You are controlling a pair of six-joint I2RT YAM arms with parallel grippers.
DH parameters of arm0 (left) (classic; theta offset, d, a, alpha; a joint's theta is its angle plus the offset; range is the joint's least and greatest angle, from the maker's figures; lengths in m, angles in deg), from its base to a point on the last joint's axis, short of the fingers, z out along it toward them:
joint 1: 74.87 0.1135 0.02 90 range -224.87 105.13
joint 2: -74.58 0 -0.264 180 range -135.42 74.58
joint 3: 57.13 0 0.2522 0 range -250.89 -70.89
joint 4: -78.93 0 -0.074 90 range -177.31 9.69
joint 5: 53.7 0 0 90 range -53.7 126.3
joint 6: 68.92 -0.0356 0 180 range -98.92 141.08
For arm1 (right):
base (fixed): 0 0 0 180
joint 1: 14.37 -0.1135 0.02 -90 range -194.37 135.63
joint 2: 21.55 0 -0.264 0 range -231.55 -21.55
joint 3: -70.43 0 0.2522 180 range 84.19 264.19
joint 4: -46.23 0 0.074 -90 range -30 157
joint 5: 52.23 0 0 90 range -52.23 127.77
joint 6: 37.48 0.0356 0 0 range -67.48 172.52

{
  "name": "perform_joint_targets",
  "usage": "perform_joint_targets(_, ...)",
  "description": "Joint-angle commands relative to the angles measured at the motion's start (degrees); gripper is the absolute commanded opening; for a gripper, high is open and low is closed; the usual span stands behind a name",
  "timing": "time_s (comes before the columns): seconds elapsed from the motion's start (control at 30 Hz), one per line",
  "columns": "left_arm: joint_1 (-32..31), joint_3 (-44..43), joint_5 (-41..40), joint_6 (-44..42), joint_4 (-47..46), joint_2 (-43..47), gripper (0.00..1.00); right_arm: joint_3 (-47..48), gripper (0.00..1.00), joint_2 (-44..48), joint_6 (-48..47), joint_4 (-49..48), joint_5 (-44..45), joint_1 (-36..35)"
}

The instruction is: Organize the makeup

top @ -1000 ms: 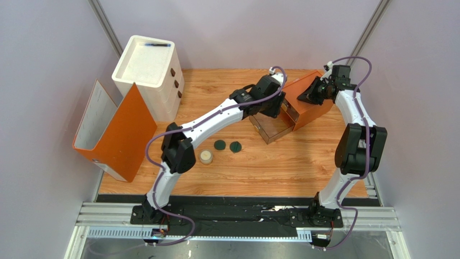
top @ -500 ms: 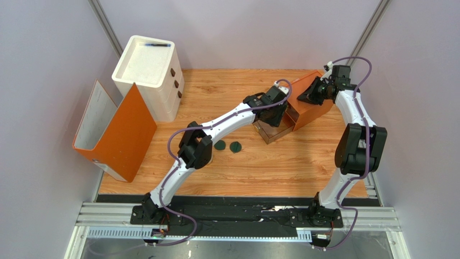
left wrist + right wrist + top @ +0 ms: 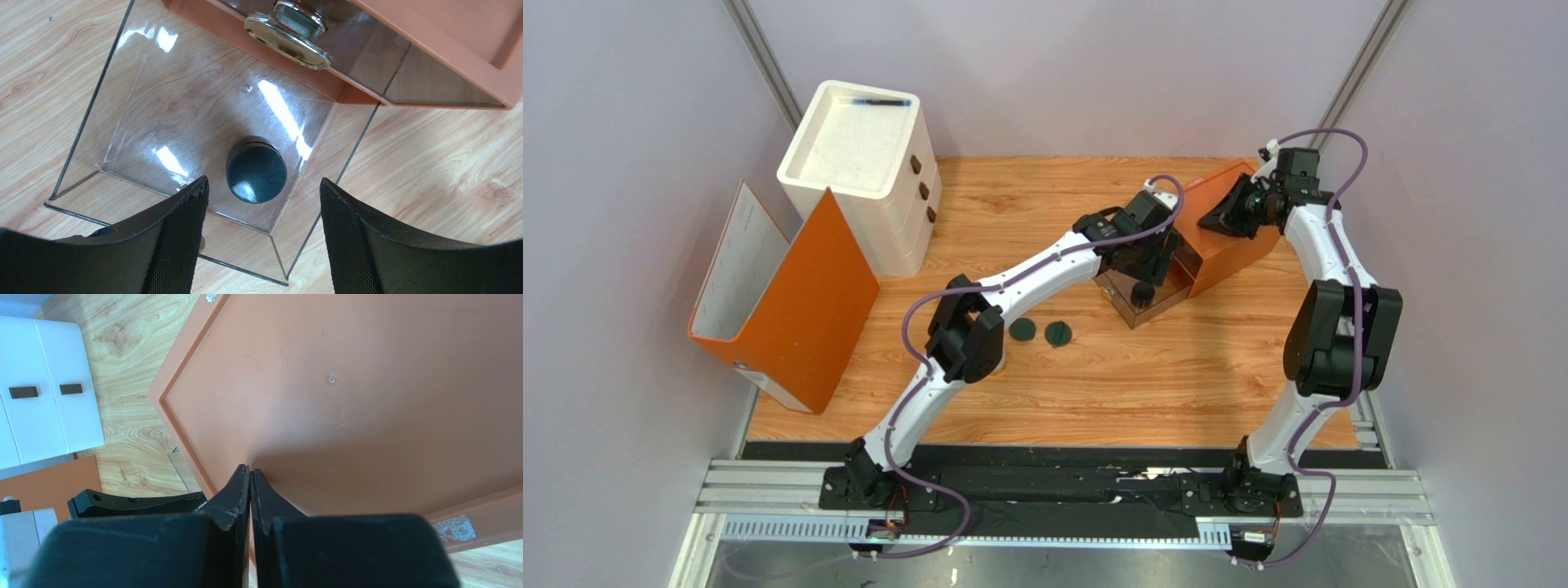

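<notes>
Makeup-wise, the black round jar (image 3: 256, 172) is already sitting on the floor of the clear drawer (image 3: 92, 110), which is pulled out of the orange drawer box (image 3: 1225, 251), a bit in front of the gold knob (image 3: 287, 33). The left gripper (image 3: 263, 184) is hung right over it with the jaws spread wide and nothing held. A gap can be seen on each side between the fingers and the jar, so no contact there.

That's the relation that matters: the jar lies straight below the claw, centred between the fingers, inside the drawer walls. Being round, it gives no long axis to line up with. So the next move is probably best made as a straight lift, so the jar and the walls aren't clipped on the way out.

The right gripper (image 3: 251, 471) is pinched fully closed with its tip pressed on the box top, nothing gripped, apparently to steady the box.

Two dark-green discs (image 3: 1039, 331) are left side by side on the table (image 3: 1210, 380), near the drawer's front left corner, much closer to the left arm. No other makeup can be made out, except a pale round jar mostly hidden under the left arm's elbow.
</notes>
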Motion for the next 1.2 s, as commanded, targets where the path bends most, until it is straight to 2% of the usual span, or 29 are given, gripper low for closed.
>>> perform_joint_targets(0.0, 0.64, 2.78, -2.31, -1.92, -1.27, 6.64, 0.71, -5.42, 0.05, -7.03, -3.26, 13.71, 7.57, -1.09)
perform_joint_targets(0.13, 1.25, 13.49, -6.17, -5.52, -1.71, 15.6, 0.71, -5.42, 0.05, -6.67, -3.35, 13.79, 7.75, -1.09)
perform_joint_targets(0.27, 2.66, 30.63, -9.34, -5.71, -1.45, 27.9, 0.72, -5.42, 0.05, -6.85, -3.26, 13.62, 7.75, -1.09)
perform_joint_targets(0.43, 5.46, 47.67, -11.89, 1.12, 2.59, 39.24, 0.73, -5.42, 0.05, -7.29, -3.17, 13.71, 7.57, -1.09)
perform_joint_targets(0.53, 7.05, 54.71, -11.28, 4.56, 5.32, 42.33, 0.76, -5.51, 0.05, -7.38, -3.26, 13.62, 7.57, -1.18)
perform_joint_targets(0.7, 7.93, 59.48, -9.53, 5.37, 8.74, 44.19, 0.79, -5.51, 0.05, -7.55, -3.17, 13.62, 7.49, -1.18)
perform_joint_targets(1.17, 8.81, 62.73, -10.4, 8.7, 10.95, 36.63, 0.82, -6.12, 0.05, -7.38, -3.26, 13.35, 7.66, -1.18)
